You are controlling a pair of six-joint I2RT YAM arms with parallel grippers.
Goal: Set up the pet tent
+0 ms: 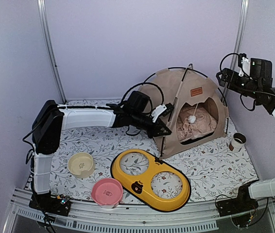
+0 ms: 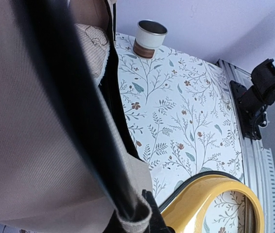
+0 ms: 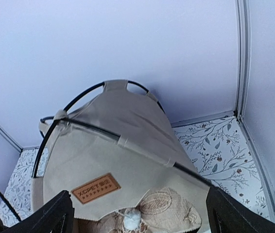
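Beige woven fabric, the tent [image 1: 191,104] stands domed at the far right of the mat [image 1: 210,165], doorway facing the near edge, thin black poles [image 2: 79,121] arching crosswise over it. My left gripper [image 1: 161,128] is nearer, right against its front left corner; those jaws are clamping its pole and fabric. My right gripper [image 3: 140,204] hangs above the tent, spread wide, empty.

Pale lilac walls close the scene: a far wall [image 1: 142,39], a left wall [image 1: 6,58] and a right wall [image 1: 273,39]. Slim metal posts [image 1: 50,48] stand in both far corners. The surface [image 1: 210,165] wears a white cloth printed with leafy sprigs, and a ribbed metal rail [image 1: 142,221] runs along its near edge. The light is soft and even.
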